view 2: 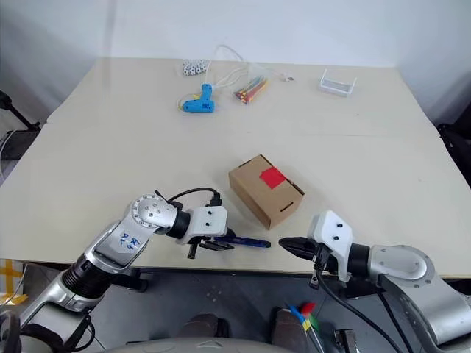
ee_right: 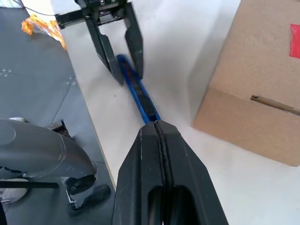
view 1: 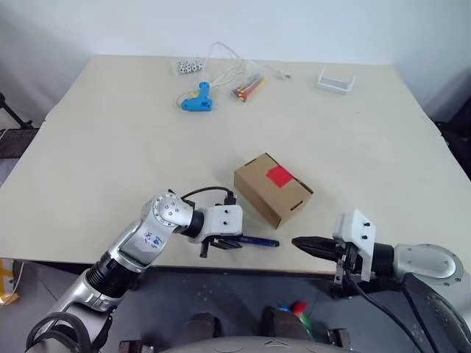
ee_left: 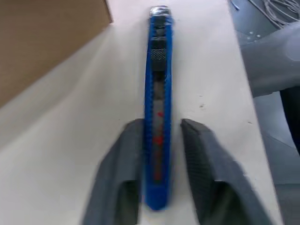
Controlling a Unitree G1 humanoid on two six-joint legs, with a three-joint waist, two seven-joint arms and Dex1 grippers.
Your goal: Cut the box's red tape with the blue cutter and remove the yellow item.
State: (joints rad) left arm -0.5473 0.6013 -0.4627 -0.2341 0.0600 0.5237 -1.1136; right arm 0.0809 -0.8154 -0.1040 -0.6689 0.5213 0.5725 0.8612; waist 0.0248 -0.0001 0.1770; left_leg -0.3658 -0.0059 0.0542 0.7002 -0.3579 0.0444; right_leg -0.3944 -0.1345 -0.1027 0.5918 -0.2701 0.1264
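Blue cutter (ee_left: 158, 112): lies flat on the table (view 1: 110, 132) near its front edge, just in front of the box (view 1: 273, 188); its long axis runs along that edge, from the left gripper toward the right gripper.
Left gripper (ee_left: 159, 159): fingers (ee_left: 123, 168) a little apart, straddling the cutter's near end; one finger touches its side, the other shows a thin gap, so not clamped.
Right gripper (view 1: 303, 243): fingers pressed together, holding nothing, tip just off the cutter's far end.
Box: closed, red tape (view 1: 280, 175) on top, beyond and between both grippers.
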